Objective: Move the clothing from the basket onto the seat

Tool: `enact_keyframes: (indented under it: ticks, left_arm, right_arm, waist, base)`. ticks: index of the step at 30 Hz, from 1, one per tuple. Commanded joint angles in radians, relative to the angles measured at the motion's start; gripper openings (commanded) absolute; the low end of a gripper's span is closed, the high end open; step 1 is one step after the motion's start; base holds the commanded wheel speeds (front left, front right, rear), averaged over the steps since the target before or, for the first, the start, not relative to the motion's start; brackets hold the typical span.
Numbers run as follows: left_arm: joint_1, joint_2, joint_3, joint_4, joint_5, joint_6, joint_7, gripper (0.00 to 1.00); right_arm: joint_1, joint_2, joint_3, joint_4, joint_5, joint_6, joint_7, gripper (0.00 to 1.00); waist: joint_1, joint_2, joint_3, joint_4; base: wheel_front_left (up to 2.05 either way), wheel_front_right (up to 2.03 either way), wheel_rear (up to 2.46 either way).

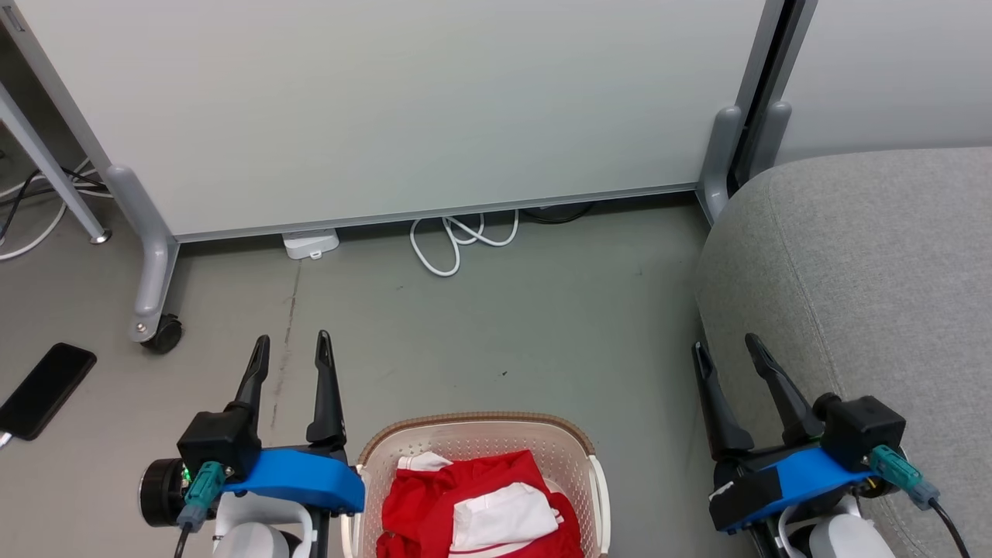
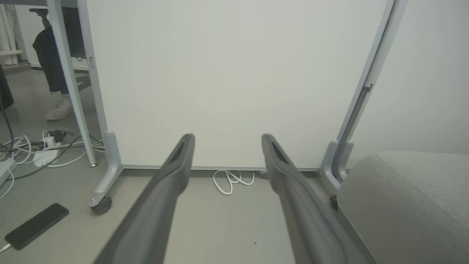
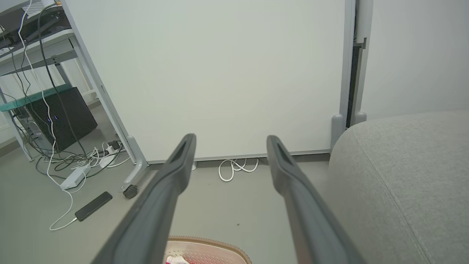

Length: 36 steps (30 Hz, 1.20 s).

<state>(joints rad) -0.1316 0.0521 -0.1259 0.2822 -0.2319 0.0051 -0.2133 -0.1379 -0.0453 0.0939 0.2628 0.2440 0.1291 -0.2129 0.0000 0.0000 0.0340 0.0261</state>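
The basket (image 1: 477, 419) sat on the floor (image 1: 542, 325) between the two arms, and the clothing (image 1: 465, 484), red with white panels, lay crumpled inside it. The left gripper (image 1: 293, 341) stood just left of the basket. The right gripper (image 1: 727, 345) was farther off to its right beside the seat (image 1: 868, 263), and both were clear of the clothing, jaws spread wide and holding nothing.

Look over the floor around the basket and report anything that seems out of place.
A black phone lies on the floor left of the basket: an odd place, easily rolled over. A white cable lies coiled loose under the partition. The clothing sits inside the basket; nothing spilled.
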Motion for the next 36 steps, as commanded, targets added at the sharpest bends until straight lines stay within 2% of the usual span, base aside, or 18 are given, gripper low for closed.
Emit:
enact_keyframes:
  ticks: [1, 23, 36]
  left_arm:
    - [-0.023, 0.005, -0.004, -0.001, 0.026, 0.007, -0.010, 1.00]
    - [-0.035, 0.003, -0.028, 0.015, 0.184, 0.011, -0.053, 1.00]
    - [-0.032, 0.000, -0.027, 0.023, 0.172, 0.001, -0.053, 1.00]
  right_arm:
    - [-0.020, -0.007, 0.003, 0.000, -0.026, 0.002, -0.012, 1.00]
    - [-0.034, -0.008, 0.021, 0.032, -0.199, 0.003, -0.054, 1.00]
    - [-0.032, -0.007, 0.018, 0.026, -0.196, 0.003, -0.054, 1.00]
  waist:
    - [0.0000, 0.0000, 0.001, 0.000]
    - [0.0000, 0.0000, 0.016, 0.004]
    - [0.0000, 0.0000, 0.019, 0.007]
  base:
    - [0.00, 0.00, 0.00]
    - [0.00, 0.00, 0.00]
    - [0.00, 0.00, 0.00]
